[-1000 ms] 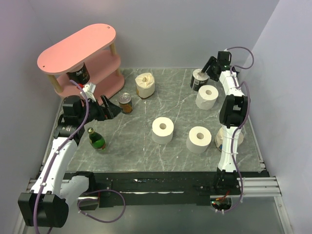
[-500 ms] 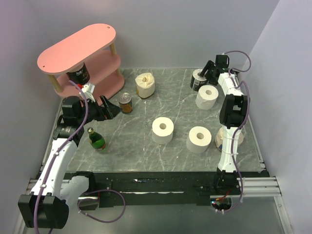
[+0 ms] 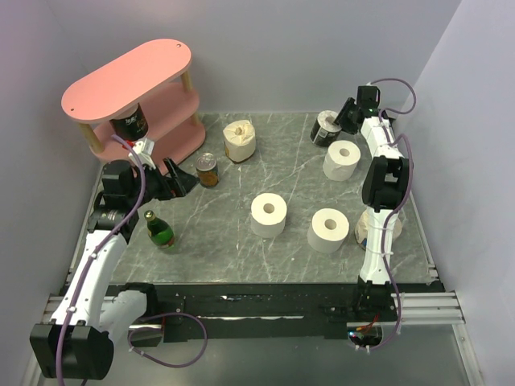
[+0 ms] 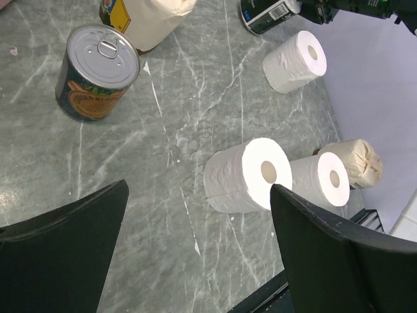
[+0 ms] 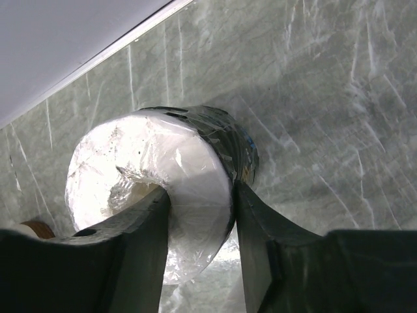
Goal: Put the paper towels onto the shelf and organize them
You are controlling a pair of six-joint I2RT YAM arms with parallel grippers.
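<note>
Left end effector point(image 4: 199, 195) agape, right point(image 5: 199, 208) closed.

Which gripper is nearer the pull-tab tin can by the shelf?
Left. The left gripper sits open just short of the tin can; the right gripper is far off to the right, shut on a plastic-wrapped roll.

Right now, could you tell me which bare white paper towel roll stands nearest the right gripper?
The back-right roll, beside the right gripper; the other two stand farther forward.

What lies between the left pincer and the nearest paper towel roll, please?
Only bare tabletop: the left wrist view shows the roll ahead of the left pincer, the can off to one side.
</note>
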